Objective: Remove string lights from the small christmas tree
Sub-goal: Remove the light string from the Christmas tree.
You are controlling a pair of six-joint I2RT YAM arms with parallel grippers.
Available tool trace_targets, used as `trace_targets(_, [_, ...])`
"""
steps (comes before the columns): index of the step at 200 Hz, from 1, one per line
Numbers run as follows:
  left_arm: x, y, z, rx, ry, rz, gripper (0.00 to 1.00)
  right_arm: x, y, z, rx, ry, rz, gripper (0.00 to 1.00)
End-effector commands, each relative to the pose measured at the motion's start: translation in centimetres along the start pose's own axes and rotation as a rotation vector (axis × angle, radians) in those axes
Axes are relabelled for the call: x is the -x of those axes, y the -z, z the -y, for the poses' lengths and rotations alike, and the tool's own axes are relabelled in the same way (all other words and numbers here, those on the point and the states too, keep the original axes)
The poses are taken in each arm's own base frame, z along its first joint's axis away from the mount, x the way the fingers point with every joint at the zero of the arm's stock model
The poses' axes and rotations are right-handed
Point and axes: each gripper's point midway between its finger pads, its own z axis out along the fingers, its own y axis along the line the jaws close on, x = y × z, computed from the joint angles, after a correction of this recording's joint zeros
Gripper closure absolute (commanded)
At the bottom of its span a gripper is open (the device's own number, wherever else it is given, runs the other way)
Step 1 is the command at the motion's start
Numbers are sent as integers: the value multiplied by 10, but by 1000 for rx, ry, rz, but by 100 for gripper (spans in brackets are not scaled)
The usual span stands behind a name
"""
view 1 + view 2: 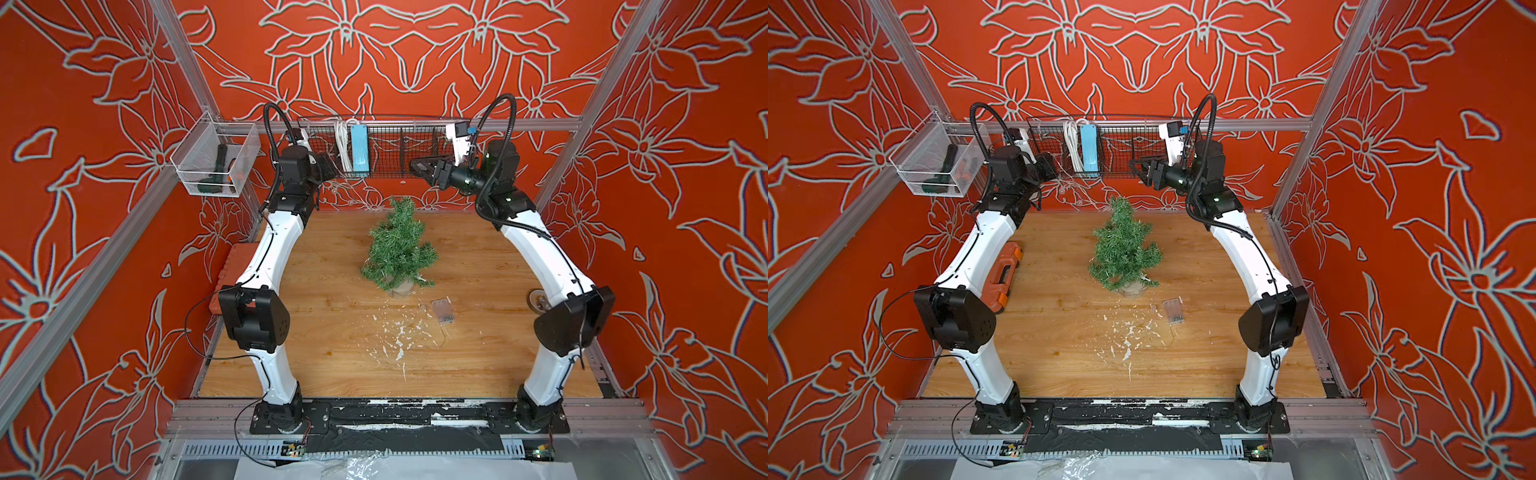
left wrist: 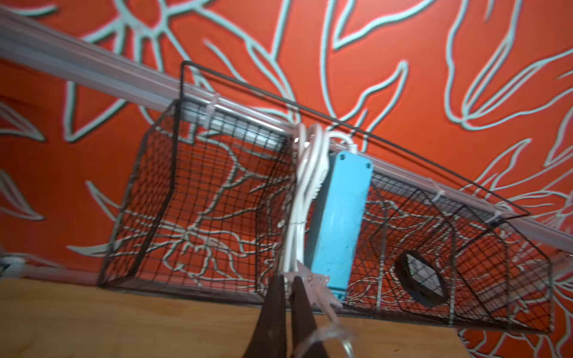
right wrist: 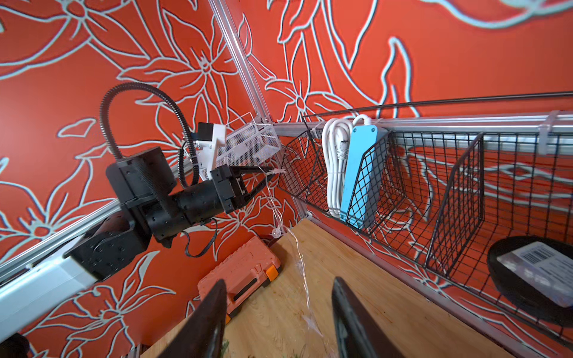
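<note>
A small artificial christmas tree (image 1: 399,249) with bushy dark green needles stands upright on a wooden table (image 1: 324,357); in both top views its branches look bare of bulbs, so the stripping seems nearly done, though so thin a wire could hide among the needles. The string lights (image 3: 276,232), a thin pale wire with clear globe and star bulbs, hang behind the tree from the left gripper (image 3: 269,173), whose fingers are pinched together on the strand; the clear battery box (image 1: 442,311) lies in front of the tree, toward the right arm's side. The right gripper (image 3: 279,282), raised behind the tree, has its fingers apart and grips nothing. What looks left: carrying the strand clear and laying it down.

Behind the tree hangs 1 black wire mesh basket (image 2: 198,192); 1 compartment holds a blue power strip (image 1: 358,147) and a coiled white cable (image 1: 341,145); another holds a black round object (image 3: 496,272) bearing a barcode label. Toward the left arm's side of the tree, 1 pale mesh bin (image 1: 195,174) holds a dark green tool (image 1: 219,160); 1 orange plastic toolbox (image 1: 1005,272) lies shut.
</note>
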Motion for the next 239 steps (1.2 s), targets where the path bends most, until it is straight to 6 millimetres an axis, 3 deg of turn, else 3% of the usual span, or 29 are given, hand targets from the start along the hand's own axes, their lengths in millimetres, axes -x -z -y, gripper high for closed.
trace_targets(1, [34,20,-44,129,38,81,100,20,19,-16,-11,74,70,45])
trace_targets(32, [40,24,-66,186,50,102,100,16,32,-20,-41,73,76,45])
trace_targets(63, [59,31,-79,251,48,161,100,7,41,-17,-75,64,69,45])
trace_targets(118, [80,38,-131,448,70,214,100,-4,57,-16,-118,66,62,45])
trace_targets(146, [83,41,-148,492,93,216,100,-5,61,-13,-136,64,65,45])
trace_targets(193, [85,45,-138,426,125,214,100,-11,60,-14,-121,42,48,44])
trace_targets(239, [82,51,-118,315,171,197,100,-39,61,-25,-120,45,-10,43])
